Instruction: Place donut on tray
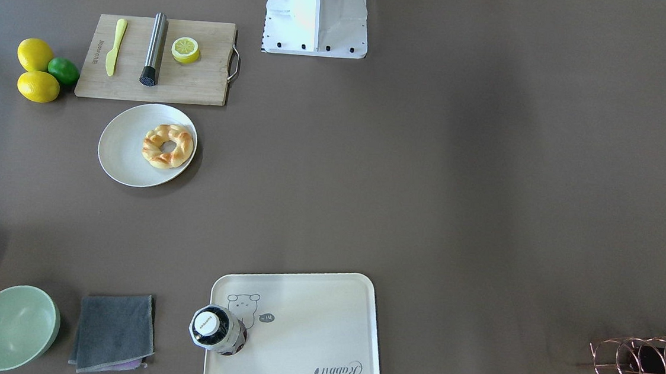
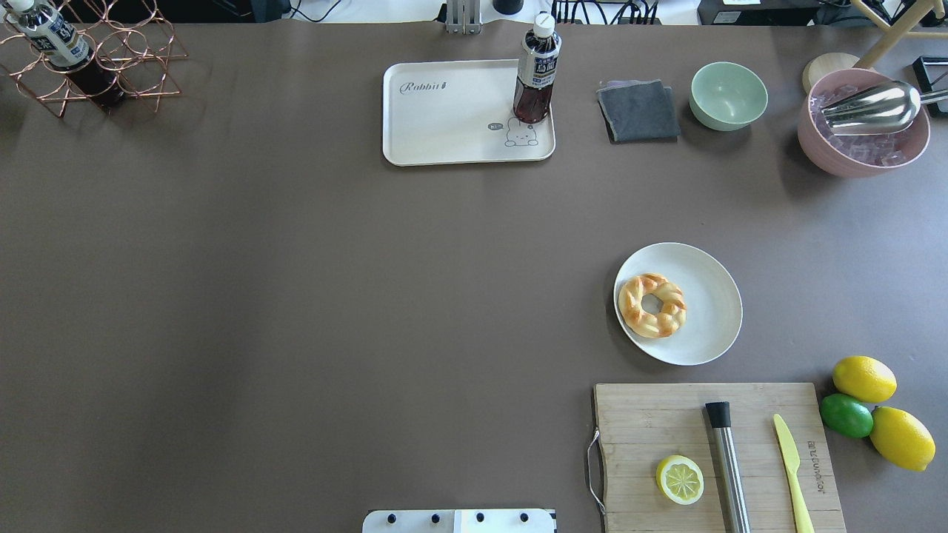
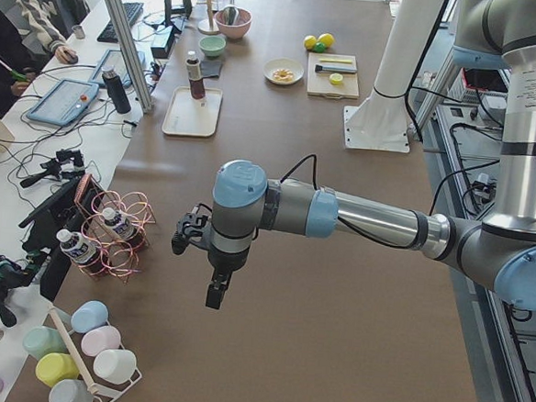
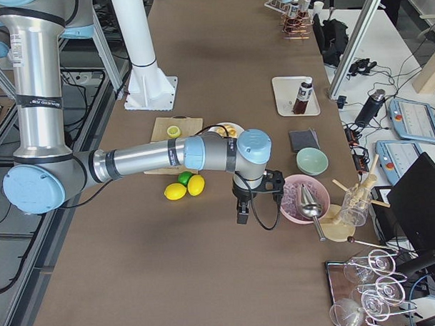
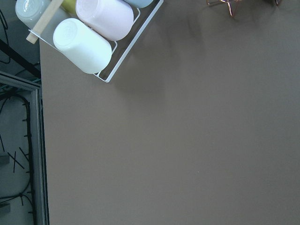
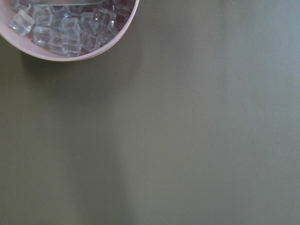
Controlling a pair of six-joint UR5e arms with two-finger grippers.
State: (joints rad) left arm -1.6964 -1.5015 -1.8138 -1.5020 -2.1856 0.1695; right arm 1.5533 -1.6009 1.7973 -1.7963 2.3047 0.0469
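Note:
The golden twisted donut (image 1: pixel 167 145) lies on a round off-white plate (image 1: pixel 124 161); it also shows in the overhead view (image 2: pixel 652 305). The cream-white tray (image 1: pixel 309 334) with the bear drawing lies at the table's far side from the robot (image 2: pixel 452 118). A dark drink bottle (image 2: pixel 536 70) stands on its bear corner. My left gripper (image 3: pixel 214 294) shows only in the exterior left view, over bare table near the copper rack. My right gripper (image 4: pixel 242 213) shows only in the exterior right view, beside the pink bowl. I cannot tell whether either is open or shut.
A wooden cutting board (image 2: pixel 666 422) holds a lemon half (image 2: pixel 679 479), a steel cylinder and a yellow knife. Two lemons and a lime (image 2: pixel 846 414) lie beside it. A grey cloth (image 2: pixel 638 111), a green bowl (image 2: pixel 729 95), a pink ice bowl (image 2: pixel 863 122) and a copper bottle rack (image 2: pixel 89 63) line the far edge.

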